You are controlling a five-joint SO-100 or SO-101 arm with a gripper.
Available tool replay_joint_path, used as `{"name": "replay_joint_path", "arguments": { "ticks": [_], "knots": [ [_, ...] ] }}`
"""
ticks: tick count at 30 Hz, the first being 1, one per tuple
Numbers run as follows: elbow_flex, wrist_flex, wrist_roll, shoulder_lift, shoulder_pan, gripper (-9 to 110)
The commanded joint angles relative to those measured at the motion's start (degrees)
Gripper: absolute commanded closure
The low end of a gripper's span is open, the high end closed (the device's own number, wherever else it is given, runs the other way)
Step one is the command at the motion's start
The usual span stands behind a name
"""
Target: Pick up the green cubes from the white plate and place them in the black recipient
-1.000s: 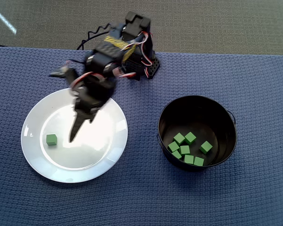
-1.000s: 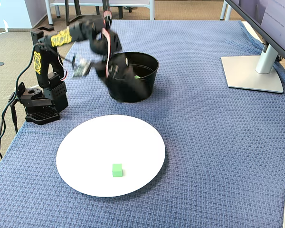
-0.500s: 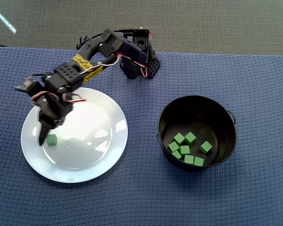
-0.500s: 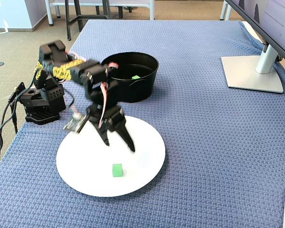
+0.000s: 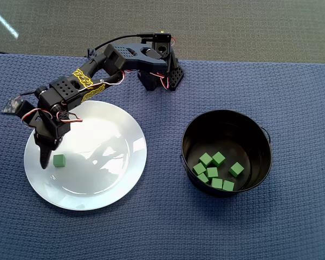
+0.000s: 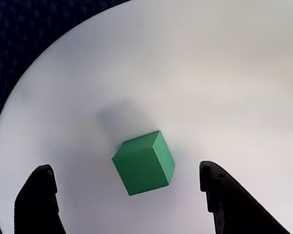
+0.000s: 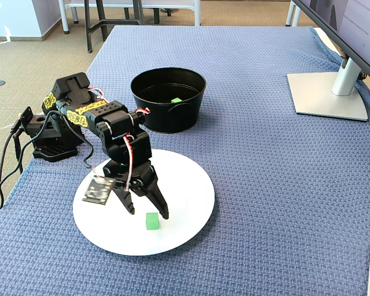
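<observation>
In the overhead view, the hand [image 5: 49,158] at left hangs with fingers apart over the white plate [image 5: 114,184], beside the last green cube [image 5: 59,160]. It should straddle the skewed cube squarely before closing. At right, eight cubes [image 5: 212,172] lie in the black recipient [image 5: 226,122].

The overhead view looked straight down on the worktop [image 5: 292,92], with the arm's base at the top edge. The fixed view stood at the side, higher than the worktop, and looked obliquely across it from farther away. The wrist view rode on the arm and looked down, very near. All three views shared the white plate [image 5: 127,162] [image 6: 224,73] [image 7: 191,179].
</observation>
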Motion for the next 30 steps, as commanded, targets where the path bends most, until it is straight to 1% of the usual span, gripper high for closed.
{"name": "replay_joint_path", "arguments": {
  "ticks": [1, 7, 12, 19, 22, 25, 30],
  "knots": [
    [-1.4, -2.0, -5.6, 0.6, -0.5, 70],
    [-2.1, -2.9, -14.8, -2.1, -1.1, 70],
    [-3.3, -3.4, -17.5, -4.7, -2.9, 71],
    [-4.7, -3.5, -16.2, -5.1, -4.5, 77],
    [-4.4, -3.6, -15.2, -4.9, -5.0, 82],
    [-4.0, -4.3, -14.2, -4.7, -5.0, 82],
    [-3.6, -6.3, -12.0, -4.0, -4.6, 87]
  ]
}}
